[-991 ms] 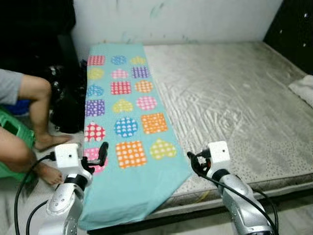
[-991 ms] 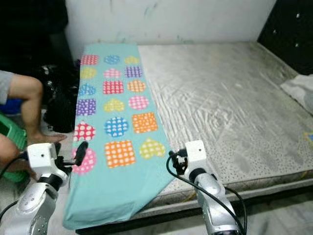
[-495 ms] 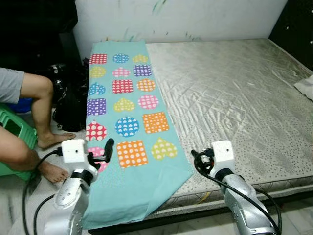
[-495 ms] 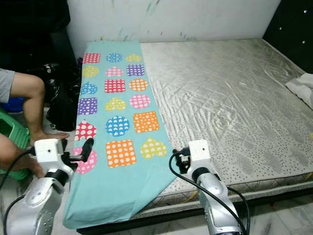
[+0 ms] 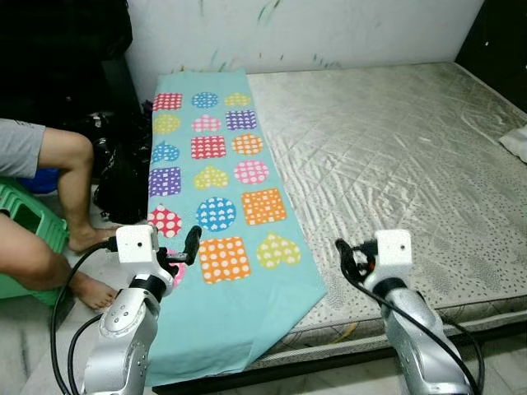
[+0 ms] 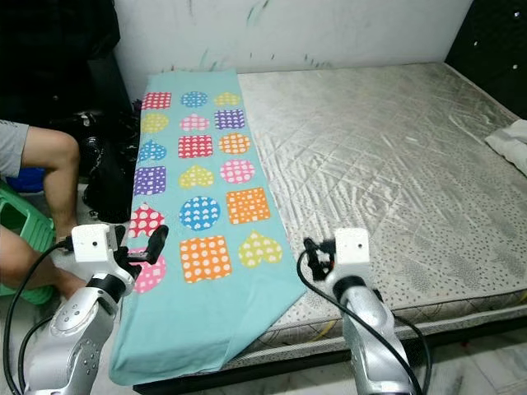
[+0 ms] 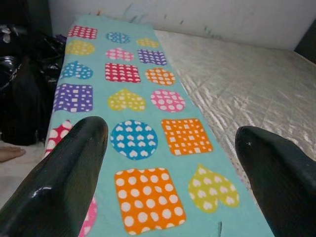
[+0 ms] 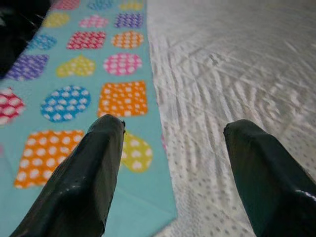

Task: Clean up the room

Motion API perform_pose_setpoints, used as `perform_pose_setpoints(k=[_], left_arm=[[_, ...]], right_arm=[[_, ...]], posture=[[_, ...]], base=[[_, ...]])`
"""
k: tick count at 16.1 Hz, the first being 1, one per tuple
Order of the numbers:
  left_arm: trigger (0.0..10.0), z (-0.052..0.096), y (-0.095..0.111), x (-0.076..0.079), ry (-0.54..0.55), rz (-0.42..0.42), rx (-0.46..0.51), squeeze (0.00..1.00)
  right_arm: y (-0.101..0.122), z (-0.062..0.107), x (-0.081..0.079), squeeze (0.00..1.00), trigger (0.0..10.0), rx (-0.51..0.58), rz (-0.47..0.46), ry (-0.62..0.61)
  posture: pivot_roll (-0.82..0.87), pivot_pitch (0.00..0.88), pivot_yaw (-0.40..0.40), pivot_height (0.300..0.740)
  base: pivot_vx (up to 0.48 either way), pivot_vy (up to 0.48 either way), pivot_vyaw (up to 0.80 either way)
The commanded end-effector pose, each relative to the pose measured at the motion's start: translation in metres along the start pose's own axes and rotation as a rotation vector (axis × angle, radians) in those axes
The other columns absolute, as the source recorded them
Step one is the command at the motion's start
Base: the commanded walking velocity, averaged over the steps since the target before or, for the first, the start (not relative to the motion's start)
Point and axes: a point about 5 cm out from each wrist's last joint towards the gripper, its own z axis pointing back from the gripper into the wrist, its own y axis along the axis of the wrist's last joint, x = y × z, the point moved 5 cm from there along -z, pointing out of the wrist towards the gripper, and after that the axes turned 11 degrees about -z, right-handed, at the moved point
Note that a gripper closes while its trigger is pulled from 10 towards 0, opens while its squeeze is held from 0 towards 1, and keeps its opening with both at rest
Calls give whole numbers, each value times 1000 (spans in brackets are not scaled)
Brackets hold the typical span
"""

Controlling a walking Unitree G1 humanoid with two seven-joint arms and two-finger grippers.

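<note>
A turquoise blanket (image 5: 216,216) printed with dotted hearts, circles and squares lies along the left side of the bare grey mattress (image 5: 395,156). Its near end hangs over the bed's front edge. My left gripper (image 5: 189,245) hovers open over the blanket's near left part, close to the pink dotted patch. In the left wrist view the left gripper (image 7: 170,132) has the orange patches between its wide-spread fingers. My right gripper (image 5: 341,253) is open over the mattress just right of the blanket's near corner. The right gripper (image 8: 174,126) holds nothing.
A person (image 5: 37,206) sits on a green stool (image 5: 29,226) left of the bed, bare feet on the floor. Black bags (image 5: 115,164) lie between the person and the bed. A white cloth (image 5: 515,141) rests at the mattress's right edge.
The camera has shifted a little, so the bed sits slightly differently in the picture. Both grippers stay open and have edged to the right and slightly up.
</note>
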Motion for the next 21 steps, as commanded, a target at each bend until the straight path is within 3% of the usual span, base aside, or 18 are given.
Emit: perform_pose_setpoints(k=[1,3,5,20,21], left_arm=[[10000,4,-2,-7,30,-8,-6,0],[10000,7,-3,-12,46,-9,-7,0],[10000,7,-3,-12,48,-10,-7,0],[10000,7,-3,-12,48,-10,-7,0],[10000,6,-1,-11,45,-13,-3,0]], right_arm=[[1,-4,-10,0,10000,-4,-24,54],[-2,-4,-24,0,10000,-31,-21,129],[-2,-4,-27,0,10000,-30,-23,144],[-2,-4,-27,0,10000,-30,-23,144],[-4,-2,-33,0,10000,-36,-19,182]], posture=[[-129,62,-16,740],[-124,68,-21,740],[-124,72,-21,740],[-124,72,-21,740],[-118,74,-18,735]], base=[[0,0,0],[0,0,0],[0,0,0],[0,0,0],[0,0,0]])
